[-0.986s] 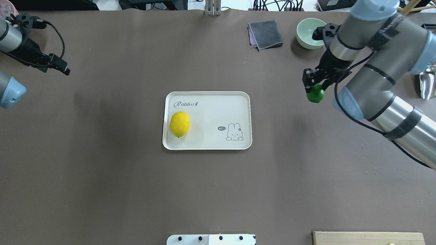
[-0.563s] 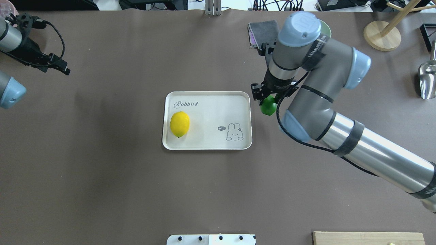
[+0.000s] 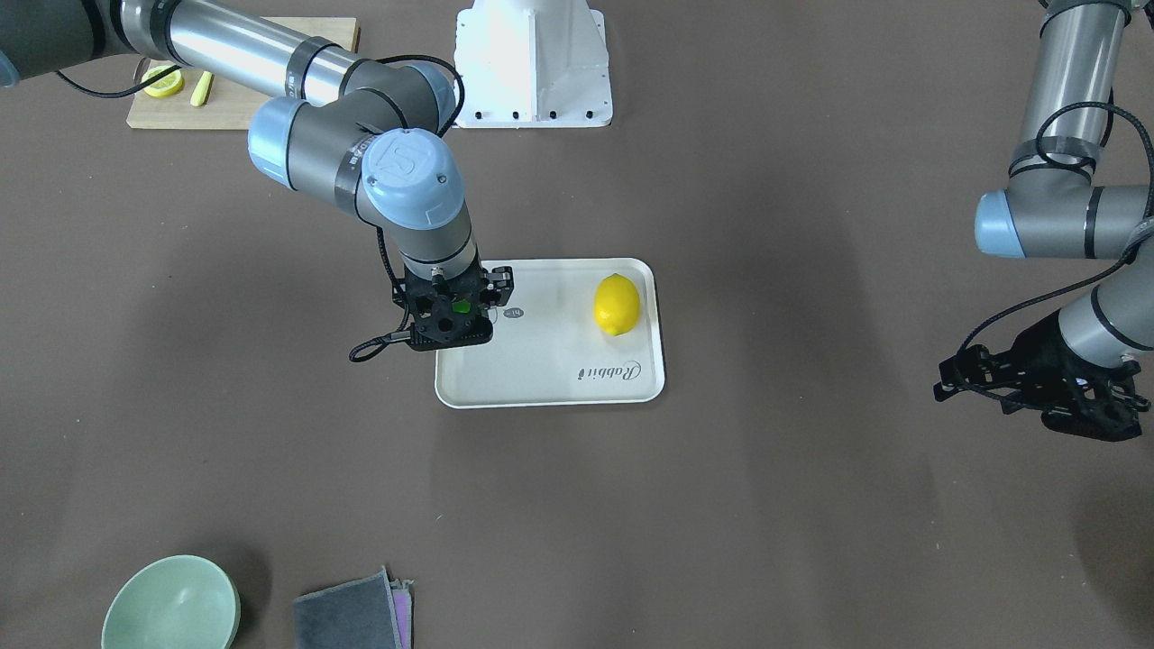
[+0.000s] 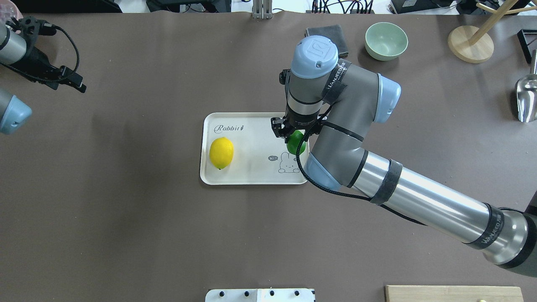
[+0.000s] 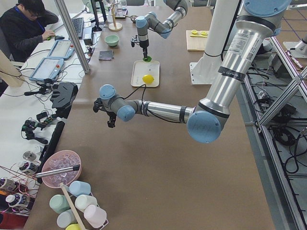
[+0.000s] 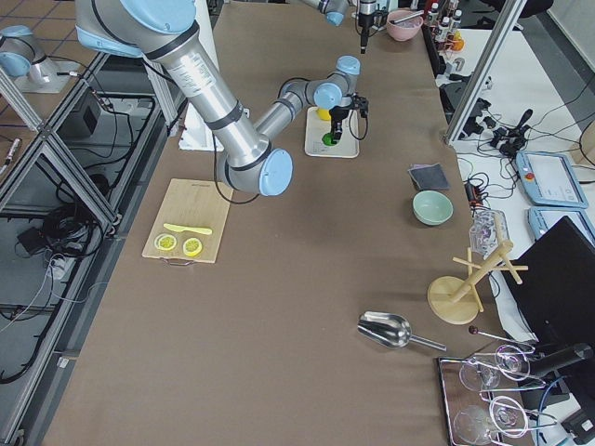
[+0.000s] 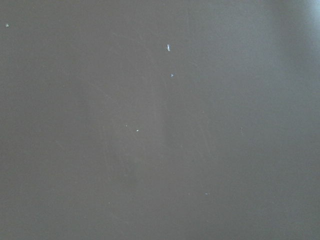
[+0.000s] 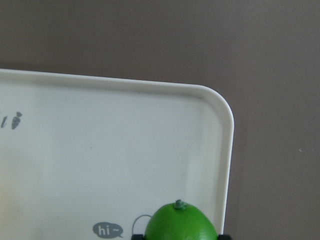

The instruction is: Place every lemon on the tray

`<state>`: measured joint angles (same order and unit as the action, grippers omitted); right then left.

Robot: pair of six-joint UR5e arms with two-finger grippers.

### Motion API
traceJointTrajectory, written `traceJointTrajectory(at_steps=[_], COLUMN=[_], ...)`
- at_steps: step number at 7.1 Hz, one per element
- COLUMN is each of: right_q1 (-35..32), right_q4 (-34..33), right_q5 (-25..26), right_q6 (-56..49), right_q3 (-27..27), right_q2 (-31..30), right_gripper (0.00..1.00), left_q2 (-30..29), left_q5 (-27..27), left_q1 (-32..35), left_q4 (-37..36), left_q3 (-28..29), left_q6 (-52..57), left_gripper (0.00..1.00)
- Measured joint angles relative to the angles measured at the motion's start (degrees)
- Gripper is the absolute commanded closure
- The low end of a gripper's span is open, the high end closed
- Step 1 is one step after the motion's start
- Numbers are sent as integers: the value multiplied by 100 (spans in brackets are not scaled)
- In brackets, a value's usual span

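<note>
The bright yellow lemon (image 4: pixel 221 152) lies on the left half of the off-white tray (image 4: pixel 251 126), also seen in the front view (image 3: pixel 617 304). My right gripper (image 4: pixel 293 136) is shut on the green lemon (image 4: pixel 296 141) and holds it over the tray's right end, near the rabbit drawing. The right wrist view shows the green lemon (image 8: pixel 181 222) above the tray (image 8: pixel 125 150) by its corner. My left gripper (image 4: pixel 71 82) is far away at the table's far left; I cannot tell whether it is open or shut.
A pale green bowl (image 4: pixel 386 40) and a folded grey cloth (image 4: pixel 331 33) sit at the back right. A wooden stand (image 4: pixel 470 44) and a metal scoop (image 4: pixel 526 98) are at the right edge. A wooden cutting board (image 3: pixel 243 90) holds lemon slices (image 3: pixel 164 81).
My right arm has swung left with the green lemon, from well right of the tray to over the tray's right end. The left arm and the yellow lemon have not moved.
</note>
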<state>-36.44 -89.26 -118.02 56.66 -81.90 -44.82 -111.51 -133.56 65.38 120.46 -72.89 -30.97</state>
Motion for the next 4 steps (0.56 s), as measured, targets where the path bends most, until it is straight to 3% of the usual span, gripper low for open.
traceJointTrajectory(at_steps=[2, 4], right_q1=[97, 66], right_q4=[546, 662], right_q5=[140, 154], right_q6=[104, 122], right_q3=[345, 402], right_q2=[8, 44], right_gripper=[0, 0], left_q2=[-2, -5], left_q5=[-3, 3], left_q1=[-6, -7], left_q4=[27, 28], left_q3=[-5, -1], left_q6=[-72, -84], left_gripper=[2, 2])
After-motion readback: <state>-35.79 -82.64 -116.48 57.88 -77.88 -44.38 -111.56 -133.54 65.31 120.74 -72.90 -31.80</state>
